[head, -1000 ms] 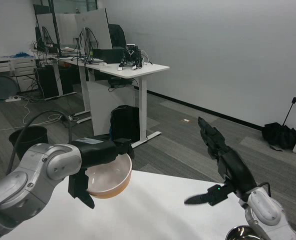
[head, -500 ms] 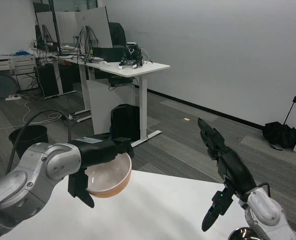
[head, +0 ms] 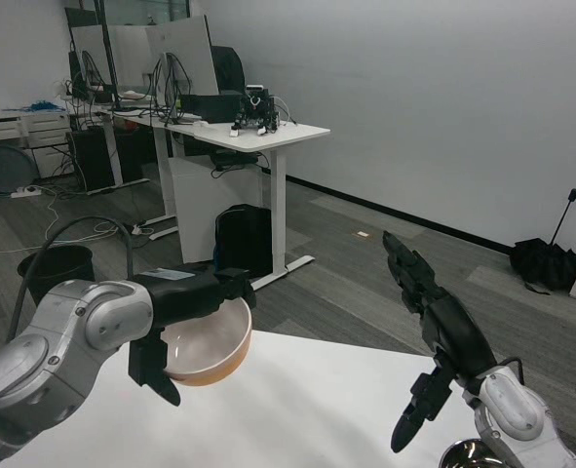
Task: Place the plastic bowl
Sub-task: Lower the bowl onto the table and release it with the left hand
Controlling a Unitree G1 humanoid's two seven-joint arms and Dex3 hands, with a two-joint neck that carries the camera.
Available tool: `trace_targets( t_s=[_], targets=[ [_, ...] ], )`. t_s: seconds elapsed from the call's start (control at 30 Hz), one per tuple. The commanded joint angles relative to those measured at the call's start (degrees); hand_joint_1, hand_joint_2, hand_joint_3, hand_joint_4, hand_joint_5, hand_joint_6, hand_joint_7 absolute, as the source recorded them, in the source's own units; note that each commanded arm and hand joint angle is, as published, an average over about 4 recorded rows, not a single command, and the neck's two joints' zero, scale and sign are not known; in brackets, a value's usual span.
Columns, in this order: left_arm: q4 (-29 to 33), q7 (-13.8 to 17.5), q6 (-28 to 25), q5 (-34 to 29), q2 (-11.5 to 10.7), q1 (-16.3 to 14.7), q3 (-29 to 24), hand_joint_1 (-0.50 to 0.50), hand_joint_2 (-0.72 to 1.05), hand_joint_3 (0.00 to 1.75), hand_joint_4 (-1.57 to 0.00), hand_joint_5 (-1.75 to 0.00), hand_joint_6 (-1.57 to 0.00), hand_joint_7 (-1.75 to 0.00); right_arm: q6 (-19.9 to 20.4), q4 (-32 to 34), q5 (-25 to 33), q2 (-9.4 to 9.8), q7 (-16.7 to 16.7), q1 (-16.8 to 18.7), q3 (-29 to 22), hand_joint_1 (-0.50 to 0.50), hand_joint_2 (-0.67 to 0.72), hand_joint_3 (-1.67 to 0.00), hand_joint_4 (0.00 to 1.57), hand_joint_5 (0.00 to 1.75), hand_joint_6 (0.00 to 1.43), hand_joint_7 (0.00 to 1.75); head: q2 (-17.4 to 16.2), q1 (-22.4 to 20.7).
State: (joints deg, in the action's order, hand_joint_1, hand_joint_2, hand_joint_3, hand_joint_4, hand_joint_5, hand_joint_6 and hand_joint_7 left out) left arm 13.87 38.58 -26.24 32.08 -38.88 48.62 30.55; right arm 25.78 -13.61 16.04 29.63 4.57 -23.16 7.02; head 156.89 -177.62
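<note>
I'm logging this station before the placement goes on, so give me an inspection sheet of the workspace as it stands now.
Surface: white table, bare where visible.
Job's things: plastic bowl, orange outside, pale inside, held tilted at the table's far left edge.
Clutter: shiny metal object at the bottom edge, cut off.
Robot hands: left robot hand holds the bowl by its rim; right robot hand raised, fingers together, holding nothing.
Cables: black cable arcs over the left arm; loose cords on the floor.
Surroundings: desks with monitors, black bin, folded umbrella.
</note>
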Motion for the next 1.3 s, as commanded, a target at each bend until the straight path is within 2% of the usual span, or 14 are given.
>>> trace_targets(
  t_s=[0.03,0.17,0.3,0.47,0.7,0.8,0.87,1.03,1.07,1.17,1.27,1.3],
  targets=[
    [0.11,-0.17,-0.04,0.11,-0.75,-0.65,-0.78,-0.5,0.69,1.22,-1.38,-1.75,-0.1,-1.4,0.98,-0.47,0.39,0.34,0.17,-0.83,0.1,-0.46,0.47,0.0,0.0,0.0,0.0,0.0,-0.13,-0.06],
    [-0.51,-0.21,0.05,0.5,-0.75,-1.07,-0.98,-0.5,0.69,1.22,-1.38,-1.75,-0.1,-1.4,1.07,-0.65,0.44,0.34,0.17,-0.83,0.14,-0.46,0.47,0.0,0.0,0.0,0.0,0.0,-0.19,-0.01],
    [-3.98,-0.52,1.24,4.43,-0.56,-2.56,-0.21,-0.5,0.69,1.22,-1.34,-1.75,-0.1,-1.38,1.16,-0.96,0.57,0.26,0.17,-0.79,0.21,-0.46,0.47,0.0,0.0,0.0,0.0,0.0,-0.53,-0.02],
    [-9.3,-1.09,3.26,3.64,-0.09,-4.36,0.91,-0.5,0.69,1.22,-1.26,-1.75,-0.1,-1.33,1.24,-1.07,0.7,0.3,0.17,-0.74,0.27,-0.46,0.47,0.0,0.0,0.0,0.0,0.0,-1.39,-0.07],
    [-13.74,-1.46,4.29,3.49,1.38,-6.65,1.11,-0.5,0.69,1.22,-1.12,-1.75,-0.08,-1.26,1.31,-1.42,0.94,0.34,0.17,-0.77,0.43,-0.46,0.47,0.0,0.0,0.0,0.0,0.0,-3.7,-0.68],
    [-15.54,-1.82,4.91,3.42,2.3,-7.81,1.07,-0.5,0.69,1.18,-1.0,-1.75,-0.08,-1.24,1.51,-1.75,1.16,0.34,0.17,-0.74,0.6,-0.46,0.47,0.0,0.0,0.0,0.0,0.0,-5.02,-1.03],
    [-16.61,-1.99,5.28,3.45,3.05,-8.6,0.91,-0.5,0.65,1.2,-0.81,-1.75,-0.05,-1.17,1.64,-1.97,1.25,0.34,0.17,-0.74,0.71,-0.46,0.47,0.0,0.0,0.0,0.0,0.0,-5.74,-1.39],
    [-18.31,-1.93,6.49,3.56,4.34,-10.05,-0.1,-0.5,0.29,1.22,-0.31,-1.75,0.0,-0.87,1.84,-2.32,1.43,0.34,0.17,-0.74,0.89,-0.46,0.47,0.0,0.0,0.0,0.0,0.0,-7.56,-3.38],
    [-18.7,-1.88,6.75,3.56,4.54,-10.21,-0.16,-0.5,0.25,1.22,-0.24,-1.75,0.0,-0.84,1.97,-2.41,1.47,0.34,0.17,-0.74,0.91,-0.46,0.47,0.0,0.0,0.0,0.0,0.0,-8.13,-4.14],
    [-19.63,-1.79,7.02,3.51,5.02,-10.52,-0.12,-0.5,0.25,1.2,-0.18,-1.75,0.0,-0.77,2.3,-2.67,1.65,0.34,0.17,-0.77,0.97,-0.46,0.47,0.0,0.0,0.0,0.0,0.0,-9.2,-5.42],
    [-19.93,-1.46,7.39,3.49,5.31,-10.82,0.01,-0.5,0.32,0.89,-0.07,-1.75,0.0,-0.59,2.47,-2.83,1.84,0.34,0.17,-0.77,1.02,-0.46,0.47,0.0,0.0,0.0,0.0,0.0,-10.35,-6.5],
    [-19.93,-1.27,7.46,3.49,5.31,-10.89,0.06,-0.5,0.52,0.72,-0.04,-1.75,0.0,-0.54,2.5,-2.83,1.87,0.34,0.17,-0.77,1.04,-0.46,0.47,0.0,0.0,0.0,0.0,0.0,-10.8,-6.91]
  ],
)
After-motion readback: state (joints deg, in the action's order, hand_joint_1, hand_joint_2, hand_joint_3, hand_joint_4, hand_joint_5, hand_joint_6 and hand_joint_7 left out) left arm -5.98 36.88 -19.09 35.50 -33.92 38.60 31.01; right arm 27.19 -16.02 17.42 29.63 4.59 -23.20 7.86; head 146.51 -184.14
